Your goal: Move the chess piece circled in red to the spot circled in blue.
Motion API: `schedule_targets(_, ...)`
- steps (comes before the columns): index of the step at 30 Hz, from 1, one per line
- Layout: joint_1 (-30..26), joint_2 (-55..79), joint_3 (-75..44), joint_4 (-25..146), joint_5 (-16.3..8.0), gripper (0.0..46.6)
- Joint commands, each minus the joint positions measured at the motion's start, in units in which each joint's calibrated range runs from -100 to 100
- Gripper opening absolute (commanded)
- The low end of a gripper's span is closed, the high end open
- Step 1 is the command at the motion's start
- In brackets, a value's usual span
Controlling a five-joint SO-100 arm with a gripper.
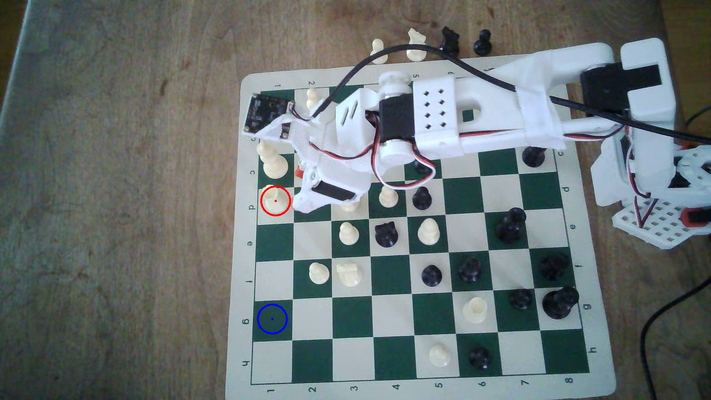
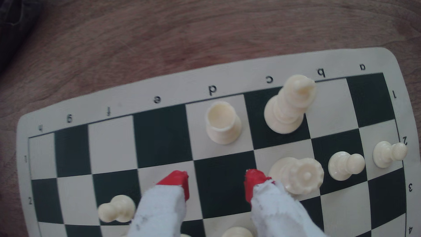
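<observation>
The chess piece circled in red (image 1: 275, 200) is a short cream rook on a cream square in the board's column 1, row d. In the wrist view the rook (image 2: 223, 123) stands upright, showing its hollow rimmed top. My gripper (image 1: 298, 190) hovers just to the exterior view's right of it, apart from it. My gripper (image 2: 216, 182) is open, and its red-tipped fingers (image 2: 176, 182) straddle a dark square with nothing between them. The spot circled in blue (image 1: 272, 319) is a bare dark green square three rows nearer the exterior view's bottom, in the same column.
A tall cream piece (image 1: 274, 161) stands on the square beside the rook. A cream crowned piece (image 2: 298, 175) sits close against one finger. Cream pawns (image 1: 348, 233) and black pieces (image 1: 386, 234) dot the board's middle. Several captured pieces (image 1: 415, 44) stand off the board's far edge.
</observation>
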Motion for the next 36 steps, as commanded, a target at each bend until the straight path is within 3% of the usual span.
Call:
schedule_targets(1,0.5,0.2,-6.8,-1.7,0.2,13.7)
schedule_targets(24,0.1,10.9,-17.8,-2.8,0.1,16.1)
schedule_targets(36,0.9,11.6,-17.9,-5.5,0.3,16.4)
